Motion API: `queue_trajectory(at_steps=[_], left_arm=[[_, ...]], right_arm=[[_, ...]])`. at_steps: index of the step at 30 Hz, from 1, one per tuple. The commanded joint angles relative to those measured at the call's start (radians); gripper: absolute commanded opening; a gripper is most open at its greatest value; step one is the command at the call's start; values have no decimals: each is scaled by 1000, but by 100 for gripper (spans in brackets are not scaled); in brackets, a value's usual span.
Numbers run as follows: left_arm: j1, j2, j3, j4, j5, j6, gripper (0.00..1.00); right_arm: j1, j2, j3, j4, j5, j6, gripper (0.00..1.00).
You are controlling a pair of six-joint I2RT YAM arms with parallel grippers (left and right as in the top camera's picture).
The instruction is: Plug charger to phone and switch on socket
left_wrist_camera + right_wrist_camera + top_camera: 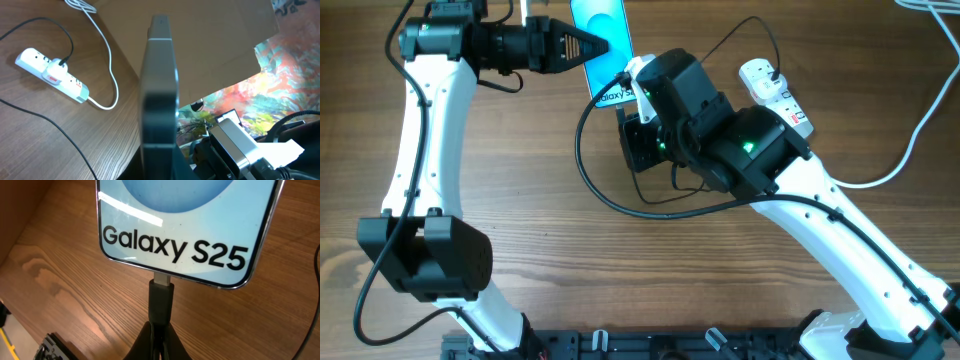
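The right gripper [160, 332] is clamped on the charger [161, 300] plug, whose metal tip meets the bottom edge of the phone [190, 225] at 12 o'clock. Overhead, the left gripper [590, 46] grips the phone's side from 9 o'clock. The socket [776, 92] lies apart at 4 o'clock.

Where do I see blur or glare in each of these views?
Left wrist: the phone edge, very near the lens, is soft, while the socket looks sharper. Right wrist: a white glare streak crosses the phone screen; the "Galaxy S25" print is sharp, and the fingers at the bottom are blurred. Overhead: even light, no strong glare.
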Motion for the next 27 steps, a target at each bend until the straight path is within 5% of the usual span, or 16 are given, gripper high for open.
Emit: queue_trajectory(at_steps=[1, 27], left_arm=[[-1, -3, 0, -12, 41, 61, 4], [-1, -3, 0, -69, 29, 63, 4]], right_arm=[[-4, -13, 23, 29, 21, -16, 4], [-4, -13, 31, 95, 72, -34, 4]])
